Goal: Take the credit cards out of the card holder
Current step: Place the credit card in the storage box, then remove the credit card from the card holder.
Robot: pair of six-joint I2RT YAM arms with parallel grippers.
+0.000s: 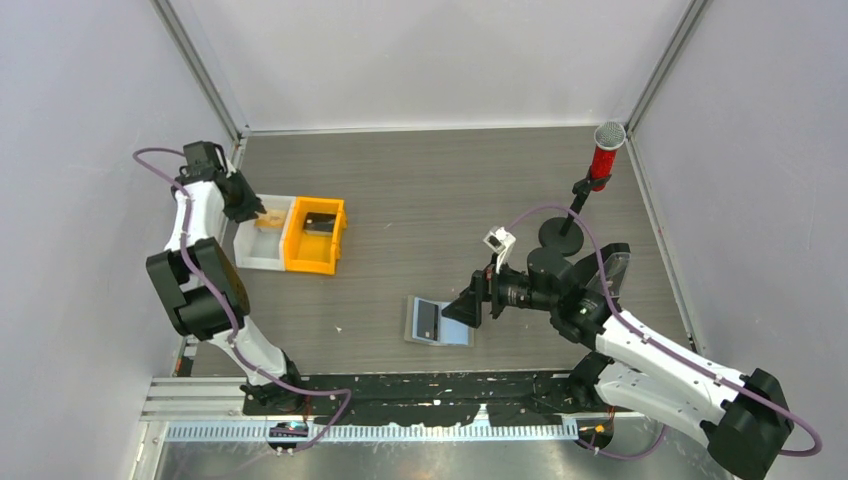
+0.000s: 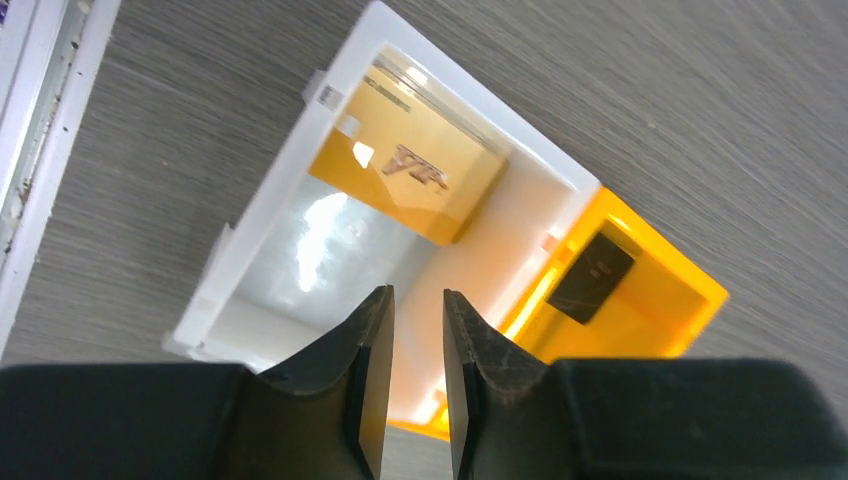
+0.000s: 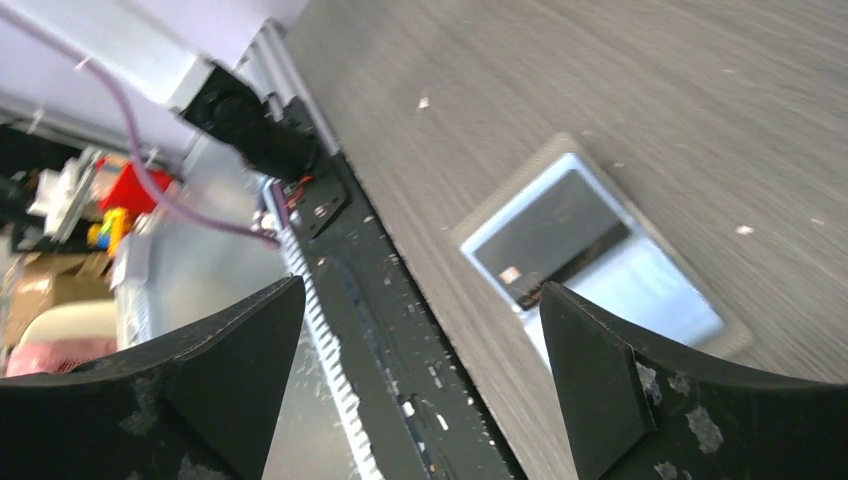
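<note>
The card holder (image 1: pixel 438 322) lies spread open on the table near the front edge; in the right wrist view the card holder (image 3: pixel 480 222) has a grey rim. A dark card with a chip (image 3: pixel 552 232) fills one panel and the other is empty, showing its light blue lining. My right gripper (image 1: pixel 465 303) hovers just right of the holder, and my right gripper (image 3: pixel 420 285) stands wide open and empty. My left gripper (image 1: pixel 260 212) hangs over the white bin, and my left gripper (image 2: pixel 418 292) has a narrow gap between its jaws with nothing in it.
The white bin (image 2: pixel 250 240) holds a gold card (image 2: pixel 420 170), and the orange bin (image 2: pixel 665 300) beside it holds a black card (image 2: pixel 592 277). A red microphone on a stand (image 1: pixel 605 150) rises at the back right. A black wedge stand (image 1: pixel 612 268) sits behind my right arm.
</note>
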